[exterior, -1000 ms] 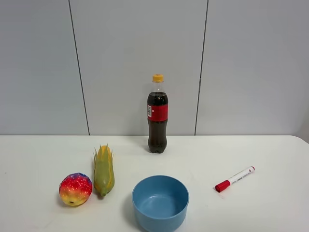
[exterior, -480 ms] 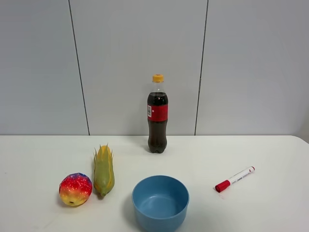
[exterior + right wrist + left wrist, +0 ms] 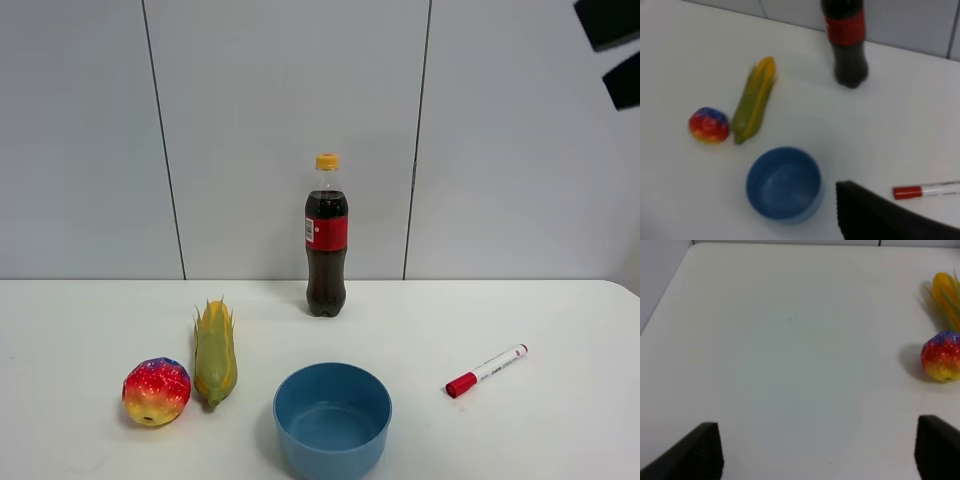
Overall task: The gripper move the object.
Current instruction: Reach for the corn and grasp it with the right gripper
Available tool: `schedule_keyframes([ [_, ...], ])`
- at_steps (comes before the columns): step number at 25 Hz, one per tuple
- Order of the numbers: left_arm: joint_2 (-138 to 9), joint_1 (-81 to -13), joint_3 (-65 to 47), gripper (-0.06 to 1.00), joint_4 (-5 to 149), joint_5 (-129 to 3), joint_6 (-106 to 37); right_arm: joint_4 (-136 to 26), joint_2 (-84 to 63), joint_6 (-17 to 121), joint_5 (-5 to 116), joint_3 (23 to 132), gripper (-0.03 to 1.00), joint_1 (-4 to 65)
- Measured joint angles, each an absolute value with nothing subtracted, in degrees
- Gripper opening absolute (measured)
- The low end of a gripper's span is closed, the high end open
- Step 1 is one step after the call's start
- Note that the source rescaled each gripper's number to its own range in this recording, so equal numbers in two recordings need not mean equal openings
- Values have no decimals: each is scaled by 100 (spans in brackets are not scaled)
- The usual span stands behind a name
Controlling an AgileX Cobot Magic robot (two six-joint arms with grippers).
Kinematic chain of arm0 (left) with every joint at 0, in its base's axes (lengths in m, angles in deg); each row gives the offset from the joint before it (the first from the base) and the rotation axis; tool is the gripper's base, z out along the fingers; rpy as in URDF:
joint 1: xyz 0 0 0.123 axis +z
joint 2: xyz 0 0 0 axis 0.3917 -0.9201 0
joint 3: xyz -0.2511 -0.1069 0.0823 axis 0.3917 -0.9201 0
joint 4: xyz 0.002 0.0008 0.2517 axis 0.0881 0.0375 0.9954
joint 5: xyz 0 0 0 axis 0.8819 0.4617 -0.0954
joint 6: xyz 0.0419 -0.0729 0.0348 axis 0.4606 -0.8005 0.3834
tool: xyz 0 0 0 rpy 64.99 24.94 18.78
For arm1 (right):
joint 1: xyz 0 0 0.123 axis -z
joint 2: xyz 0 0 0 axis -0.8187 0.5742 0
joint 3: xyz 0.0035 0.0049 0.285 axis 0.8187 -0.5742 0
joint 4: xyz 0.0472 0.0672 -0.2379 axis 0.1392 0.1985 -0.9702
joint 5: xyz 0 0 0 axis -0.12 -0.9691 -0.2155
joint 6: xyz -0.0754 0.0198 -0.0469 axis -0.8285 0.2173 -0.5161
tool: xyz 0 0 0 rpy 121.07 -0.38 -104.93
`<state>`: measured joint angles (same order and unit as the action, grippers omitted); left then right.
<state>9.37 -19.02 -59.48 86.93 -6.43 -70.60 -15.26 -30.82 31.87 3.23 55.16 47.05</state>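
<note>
The toy corn cob (image 3: 215, 352) lies flat on the table (image 3: 560, 320), just beside the round fruit toy (image 3: 156, 391). It is well below and apart from the right gripper (image 3: 596, 55), which hangs high with its fingers spread around nothing. The left gripper (image 3: 817, 452) gapes wide and holds nothing, with the cob ahead of it, off to one side.

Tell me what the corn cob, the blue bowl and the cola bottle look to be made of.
Corn cob: likely soft plastic or rubber; matte, even yellow-green colour, thin moulded husk tips.
Blue bowl: probably plastic, possibly glazed ceramic; smooth, uniform colour, soft sheen inside.
Cola bottle: clear glossy plastic; dark liquid shows through, orange cap, red label.
</note>
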Motion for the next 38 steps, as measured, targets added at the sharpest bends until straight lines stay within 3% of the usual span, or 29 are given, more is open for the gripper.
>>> schedule_keyframes([
  [8,937,-1902,-5948,100,8693,-643,-7060,-4521,-1551,6394,450,6864,71,2426],
  [17,937,-1902,-5948,100,8693,-643,-7060,-5102,595,7063,1290,8486,71,744],
  [24,937,-1902,-5948,100,8693,-643,-7060,-5463,2221,7278,1351,9752,98,353],
  [31,937,-1902,-5948,100,8693,-643,-7060,-5845,3419,8806,1386,10906,100,334],
  [38,937,-1902,-5948,100,8693,-643,-7060,-7114,4307,10285,1485,11193,97,334],
])
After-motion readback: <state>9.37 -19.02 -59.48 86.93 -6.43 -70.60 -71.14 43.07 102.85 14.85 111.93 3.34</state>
